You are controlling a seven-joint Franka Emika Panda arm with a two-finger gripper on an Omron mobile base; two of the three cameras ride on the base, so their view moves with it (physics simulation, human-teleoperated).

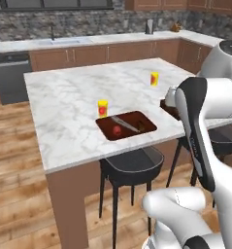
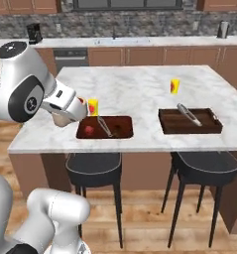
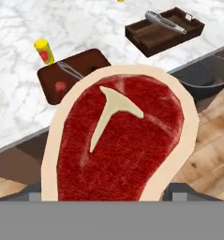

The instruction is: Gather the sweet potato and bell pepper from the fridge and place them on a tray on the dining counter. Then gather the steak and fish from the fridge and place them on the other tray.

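1. I'm carrying the steak [image 3: 120, 140] in my claw [image 3: 104, 194]. In the hand view it's sitting right in front of the camera, standing up out of the jaws, which are spread wide around its lower edge. The fingertips themselves are hidden behind the meat, so I'm judging the grip from how the steak is riding w/ the hand.

2. Progress, as I'm reading it: veg half looks done or nearly so, meat half is partly underway. The steak is off the counter, hovering out past the near edge, above the stools [image 2: 92, 168].

3. Left tray [image 2: 104, 127], by the near edge of the dining counter [image 2: 140, 89] toward its left end: holding a small red item [image 2: 89, 130], prob. the bell pepper, plus a long thin grey thing [image 2: 104, 126] lying diagonally. I can't tell if the sweet potato is in there; something darker is sitting at the right side, too small to name.

4. Right tray [image 2: 190, 121], also by the near edge, well apart from the first: a pair of silvery tongs [image 2: 188, 114] is lying diagonally across it.

5. Two yellow cups [image 2: 93, 106] [image 2: 175, 86] are standing on the counter, one just behind each tray.

6. Left to do, I'm guessing: set the steak in the right tray, since the left one is looking like the veg tray. Then fetch the fish.
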